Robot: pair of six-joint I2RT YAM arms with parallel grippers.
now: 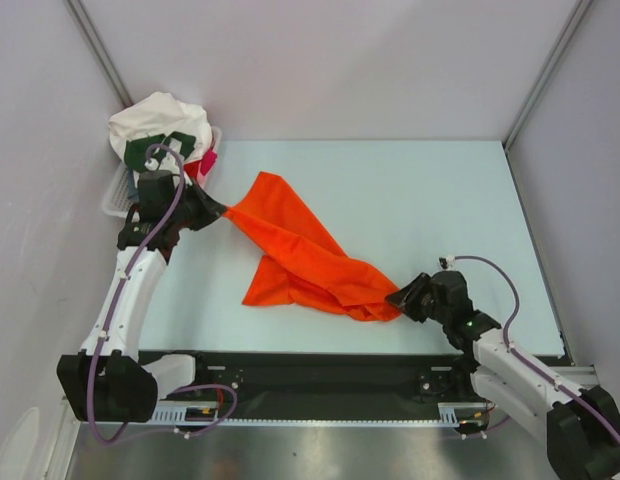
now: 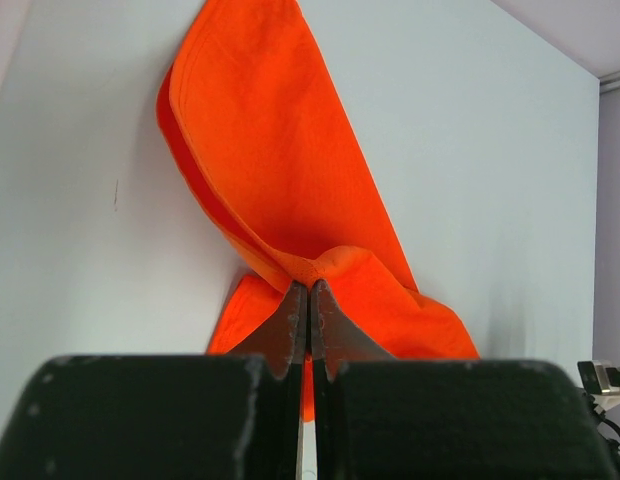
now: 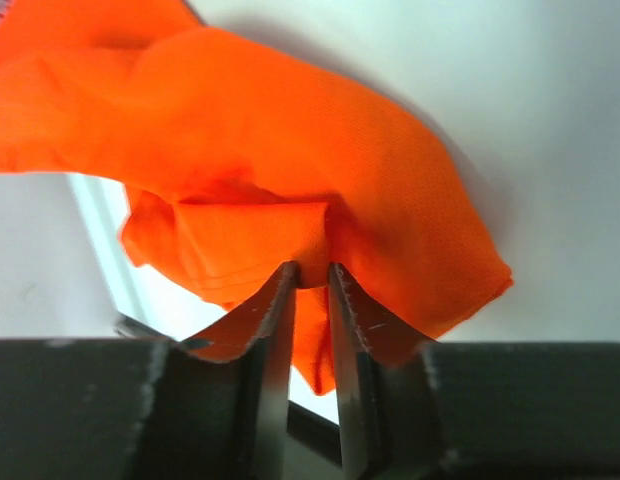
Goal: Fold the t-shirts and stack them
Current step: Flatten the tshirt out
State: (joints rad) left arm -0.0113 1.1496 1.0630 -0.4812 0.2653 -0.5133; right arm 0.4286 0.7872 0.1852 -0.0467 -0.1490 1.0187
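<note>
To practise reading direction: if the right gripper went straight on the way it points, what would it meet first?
The right gripper would meet the orange cloth at once: the fabric is already bunched between its jaws.

Observed: the left arm (image 1: 123, 292) has white link shells, black joint housings and a black base block (image 1: 102, 385). A lilac cable (image 1: 166, 215) runs along it. The right arm (image 1: 520, 368) has the same white-and-black build and a matching cable, plus a small green indicator light (image 1: 471, 323) on its wrist housing. The left fingers (image 2: 282, 335) and right fingers (image 3: 272, 325) are scuffed dark grey tapering blades, set in matte black blocks with pale-chipped edges.
</note>
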